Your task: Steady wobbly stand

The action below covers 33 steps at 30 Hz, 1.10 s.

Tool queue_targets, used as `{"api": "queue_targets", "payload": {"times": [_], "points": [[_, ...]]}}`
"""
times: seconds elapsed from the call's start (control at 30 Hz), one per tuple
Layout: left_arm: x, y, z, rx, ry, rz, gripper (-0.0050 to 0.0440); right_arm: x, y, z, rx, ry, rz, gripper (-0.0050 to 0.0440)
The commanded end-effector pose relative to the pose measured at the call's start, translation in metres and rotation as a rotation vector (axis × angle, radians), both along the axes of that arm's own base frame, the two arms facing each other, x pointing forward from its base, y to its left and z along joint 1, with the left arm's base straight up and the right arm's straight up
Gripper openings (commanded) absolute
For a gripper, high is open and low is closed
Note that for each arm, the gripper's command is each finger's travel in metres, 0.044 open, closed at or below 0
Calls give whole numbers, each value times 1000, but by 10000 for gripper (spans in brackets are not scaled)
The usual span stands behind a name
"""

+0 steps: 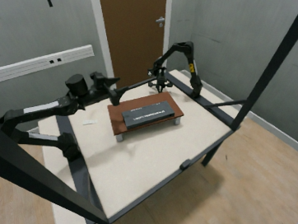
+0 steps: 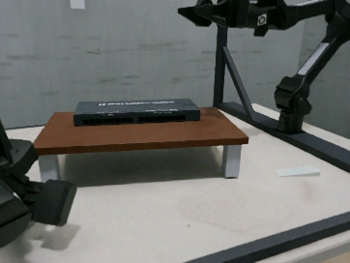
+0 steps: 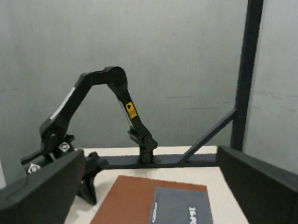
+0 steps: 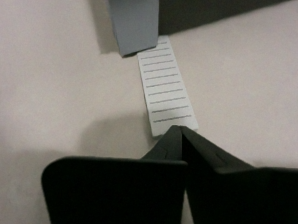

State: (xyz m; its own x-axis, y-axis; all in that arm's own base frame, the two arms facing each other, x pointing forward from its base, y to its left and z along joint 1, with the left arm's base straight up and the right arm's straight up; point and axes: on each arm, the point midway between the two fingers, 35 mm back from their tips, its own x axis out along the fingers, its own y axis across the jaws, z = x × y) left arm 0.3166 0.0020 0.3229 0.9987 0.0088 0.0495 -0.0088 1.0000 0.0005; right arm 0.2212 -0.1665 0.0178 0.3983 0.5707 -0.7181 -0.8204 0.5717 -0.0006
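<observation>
The brown stand [image 1: 178, 110] [image 2: 145, 137] [image 3: 125, 192] [image 4: 135, 25] has grey legs [image 1: 119, 137] [image 2: 231, 161]; any slight tilt is hard to tell. The dark network switch [image 1: 148, 115] [image 2: 137, 112] [image 3: 182, 205] lies on top. In the right wrist view a white ridged wedge [image 4: 167, 90] lies flat, its far end at the foot of one leg, partly hidden by it. My right gripper [image 4: 177, 132] [image 1: 160, 88] is shut and empty, its tips at the wedge's near end. A second white wedge [image 1: 89, 122] [image 2: 299, 171] lies apart. My left gripper is open and empty, high above the table.
The left arm [image 1: 53, 107] [image 2: 314, 60] reaches in above the table. The right arm [image 1: 191, 66] [image 3: 102, 77] is bent down beside the stand. Dark frame rails [image 1: 152, 191] [image 2: 290, 242] edge the table, with upright posts at its corners.
</observation>
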Motion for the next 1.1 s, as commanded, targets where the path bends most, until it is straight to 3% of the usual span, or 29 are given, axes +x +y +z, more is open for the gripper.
{"api": "queue_targets", "payload": {"times": [0.0,1.07], "points": [[-4,0,19,5,-46,0,400,5,1,11,-27,-26,1,-50],[-4,0,19,5,-46,0,400,8,15,10,-25,-26,2,-50]]}}
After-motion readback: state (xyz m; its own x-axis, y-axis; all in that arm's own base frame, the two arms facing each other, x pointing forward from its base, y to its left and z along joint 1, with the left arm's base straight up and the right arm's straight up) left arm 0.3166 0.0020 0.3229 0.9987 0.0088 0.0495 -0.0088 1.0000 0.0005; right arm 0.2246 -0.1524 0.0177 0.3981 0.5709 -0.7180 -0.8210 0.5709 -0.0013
